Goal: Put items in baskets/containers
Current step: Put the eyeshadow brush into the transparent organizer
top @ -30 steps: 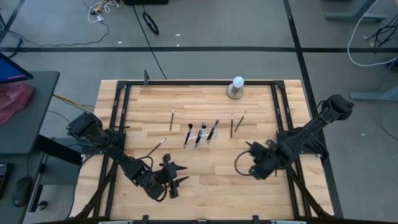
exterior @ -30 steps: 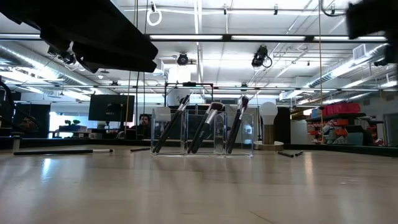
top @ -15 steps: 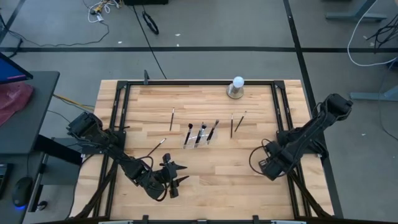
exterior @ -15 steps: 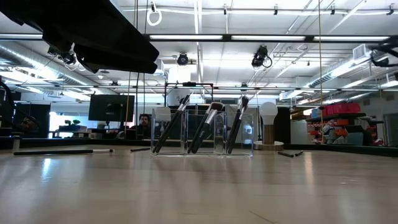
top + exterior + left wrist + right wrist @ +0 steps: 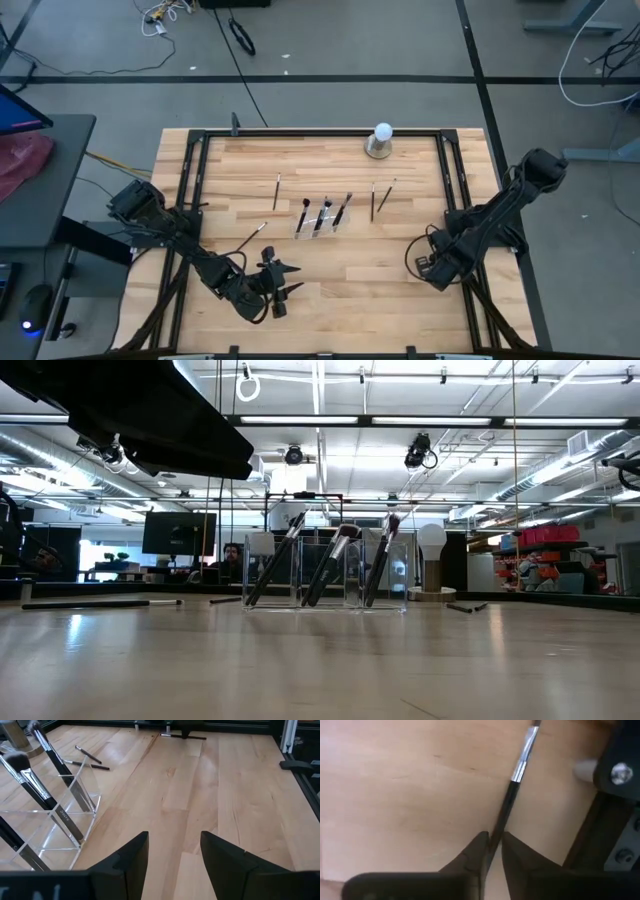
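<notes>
right gripper [image 5: 493, 851] pinched on a brush [image 5: 511, 795] handle, low near the table's right edge | left gripper [image 5: 172, 852] parted, empty, front-left | clear holder [image 5: 320, 222] mid-table, three brushes [image 5: 335, 565] leaning inside | loose ones [image 5: 380, 198] just beside

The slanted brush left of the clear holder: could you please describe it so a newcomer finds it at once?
Start at the clear holder in the middle of the table and look to its left, where two brushes lie. It is the slanted brush nearer the robot; its neighbour lies farther back, almost straight.
</notes>
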Available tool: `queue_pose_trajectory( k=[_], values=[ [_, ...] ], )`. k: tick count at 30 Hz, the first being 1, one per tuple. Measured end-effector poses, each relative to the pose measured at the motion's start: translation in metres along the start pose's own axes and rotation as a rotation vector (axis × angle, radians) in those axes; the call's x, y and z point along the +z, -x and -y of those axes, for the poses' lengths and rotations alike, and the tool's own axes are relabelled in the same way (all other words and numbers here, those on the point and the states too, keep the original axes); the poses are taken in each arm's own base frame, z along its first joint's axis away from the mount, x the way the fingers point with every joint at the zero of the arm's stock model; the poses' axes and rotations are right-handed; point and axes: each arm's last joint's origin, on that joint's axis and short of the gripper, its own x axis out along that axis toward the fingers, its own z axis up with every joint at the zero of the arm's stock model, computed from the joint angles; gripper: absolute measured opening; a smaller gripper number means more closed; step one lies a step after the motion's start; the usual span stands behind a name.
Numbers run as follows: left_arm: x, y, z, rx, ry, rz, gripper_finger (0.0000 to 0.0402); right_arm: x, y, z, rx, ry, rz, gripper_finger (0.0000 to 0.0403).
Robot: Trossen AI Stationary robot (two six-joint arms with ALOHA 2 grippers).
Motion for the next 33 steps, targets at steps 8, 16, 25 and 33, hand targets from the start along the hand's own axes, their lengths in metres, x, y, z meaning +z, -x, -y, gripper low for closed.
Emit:
queue_pose_trajectory(
  k=[8, 16, 25, 33],
  values=[
    [-0.001, 0.0, 0.0, 0.004, -0.006, -0.008, 0.0186, -0.008, 0.007, -0.016, 0.161, 0.122, 0.082, 0.0025],
    [-0.003, 0.002, 0.0, 0.001, -0.02, -0.018, 0.0186, -0.02, -0.006, -0.032, 0.291, 0.195, 0.2, 0.0016],
    [-0.002, 0.0, -0.001, 0.007, -0.011, -0.018, 0.0186, -0.022, -0.007, -0.033, 0.337, 0.256, 0.27, 0.0049],
    [-0.002, 0.0, -0.001, 0.005, -0.006, -0.015, 0.0186, -0.024, -0.008, -0.032, 0.403, 0.407, 0.479, 0.0139]
  ],
)
